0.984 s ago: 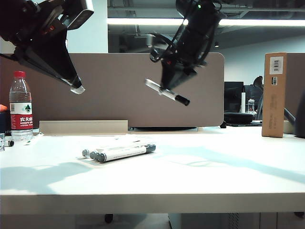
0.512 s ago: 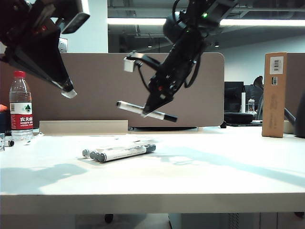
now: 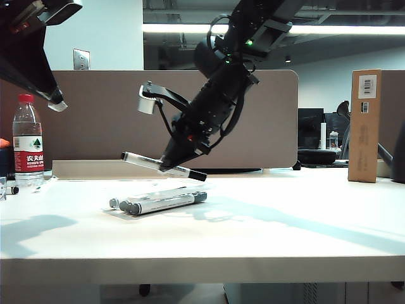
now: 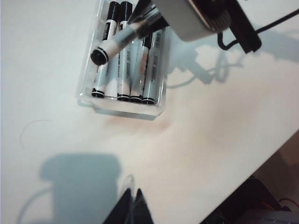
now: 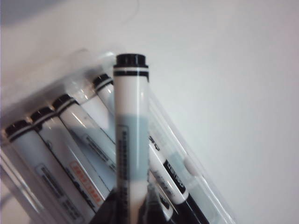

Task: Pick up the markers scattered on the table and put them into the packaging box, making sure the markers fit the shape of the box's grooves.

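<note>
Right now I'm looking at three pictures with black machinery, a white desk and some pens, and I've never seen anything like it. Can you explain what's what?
It is a robot with two arms, each ending in a two-finger gripper. One picture comes from a camera facing the table; the other two come from cameras on the arms' wrists.

On the table lies a clear plastic packaging box with four markers already in it. The right gripper is shut on another marker, holding it tilted in the air just above the box. The left gripper is raised off to the left with its fingers closed on nothing.

At the edges stand a water bottle and a cardboard box.
</note>
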{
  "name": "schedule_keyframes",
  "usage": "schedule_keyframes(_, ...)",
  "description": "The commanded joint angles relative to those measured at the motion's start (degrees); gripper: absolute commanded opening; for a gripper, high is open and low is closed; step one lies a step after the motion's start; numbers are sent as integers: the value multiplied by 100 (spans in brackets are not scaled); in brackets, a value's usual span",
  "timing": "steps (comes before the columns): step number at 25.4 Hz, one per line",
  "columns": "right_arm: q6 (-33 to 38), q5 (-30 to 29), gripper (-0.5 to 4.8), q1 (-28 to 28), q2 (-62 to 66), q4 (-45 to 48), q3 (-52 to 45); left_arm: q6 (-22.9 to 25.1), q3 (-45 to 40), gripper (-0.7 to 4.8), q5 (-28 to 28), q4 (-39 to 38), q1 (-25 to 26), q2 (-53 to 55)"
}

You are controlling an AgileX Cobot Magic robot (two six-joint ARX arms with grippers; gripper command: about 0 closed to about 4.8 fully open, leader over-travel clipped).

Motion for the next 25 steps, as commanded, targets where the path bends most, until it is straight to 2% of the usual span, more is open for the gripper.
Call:
schedule_keyframes(1, -17, -66, -5, 42, -24, -55, 26, 2, 13, -6, 33, 61, 4, -17)
schedule_keyframes(5, -15, -85, -5, 50, -24, -52, 26, 2, 13, -6, 20, 57, 4, -20)
schedule_keyframes(8, -13, -435, -5, 63, 48, -50, 24, 2, 13, -6, 20, 57, 4, -20)
schedule_keyframes(24, -7, -337, -4, 79, 177, 168, 26, 9, 13, -6, 13, -13, 7, -22)
schedule_keyframes(25, 44, -144, 1, 70, 177, 170, 26, 7, 13, -6, 13, -15, 7, -22)
